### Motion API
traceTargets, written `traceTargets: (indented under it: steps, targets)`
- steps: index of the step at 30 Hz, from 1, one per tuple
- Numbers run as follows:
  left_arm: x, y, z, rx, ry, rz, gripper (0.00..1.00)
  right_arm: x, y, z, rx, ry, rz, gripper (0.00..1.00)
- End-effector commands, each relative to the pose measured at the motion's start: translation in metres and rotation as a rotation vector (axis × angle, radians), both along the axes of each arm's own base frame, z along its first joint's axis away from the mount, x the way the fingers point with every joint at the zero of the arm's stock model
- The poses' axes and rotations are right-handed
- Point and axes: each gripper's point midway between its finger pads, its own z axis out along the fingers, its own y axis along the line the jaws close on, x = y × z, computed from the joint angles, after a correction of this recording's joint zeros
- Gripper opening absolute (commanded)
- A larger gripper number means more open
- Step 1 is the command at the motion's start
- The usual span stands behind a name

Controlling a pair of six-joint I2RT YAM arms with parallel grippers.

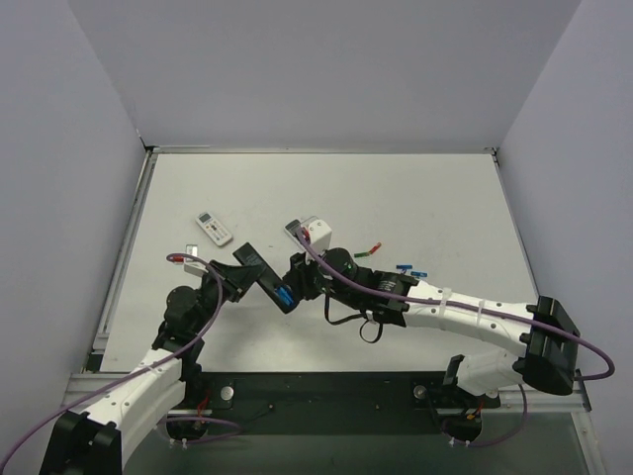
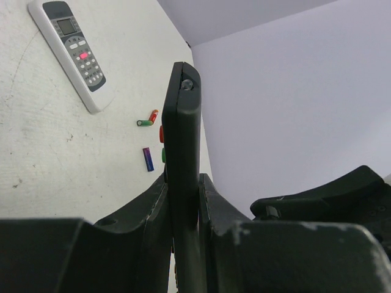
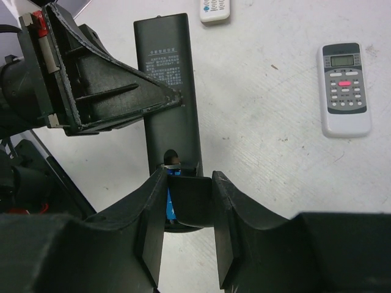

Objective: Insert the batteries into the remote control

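The long black remote control (image 1: 259, 274) is held off the table, back side up in the right wrist view (image 3: 165, 79). My left gripper (image 1: 240, 273) is shut on its front and back faces. A blue battery (image 3: 171, 204) lies in the open compartment at the remote's near end (image 1: 284, 295). My right gripper (image 3: 188, 178) is at that end (image 1: 295, 280), its fingers closed on a black cover piece (image 3: 190, 198) over the compartment. Loose batteries lie on the table: a red and green pair (image 1: 368, 251) (image 2: 148, 119) and blue ones (image 1: 407, 270) (image 2: 148, 159).
A white remote (image 1: 213, 228) (image 2: 72, 52) (image 3: 344, 88) lies at the back left. A second white remote (image 1: 318, 234) (image 3: 214, 8) lies just beyond the grippers. Grey walls enclose the table (image 1: 435, 198).
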Motion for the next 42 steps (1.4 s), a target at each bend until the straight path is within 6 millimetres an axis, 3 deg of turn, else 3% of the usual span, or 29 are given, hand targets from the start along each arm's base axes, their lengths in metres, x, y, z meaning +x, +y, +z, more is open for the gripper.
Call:
traceTargets:
  steps: [1,8,23,42]
  targets:
    - [0.004,0.008,0.03,-0.088,-0.078,0.048,0.0,0.004,0.003,0.035,0.137,-0.093,-0.071,0.0]
    - [0.004,0.012,0.031,-0.134,-0.056,0.071,0.0,-0.005,0.007,0.043,0.206,-0.148,-0.044,0.0]
    - [0.004,0.013,0.036,-0.179,-0.046,0.079,0.0,-0.017,0.019,0.038,0.224,-0.141,0.029,0.0]
    - [0.005,0.017,0.031,-0.226,0.006,0.103,0.0,-0.019,0.013,0.031,0.193,-0.161,0.016,0.0]
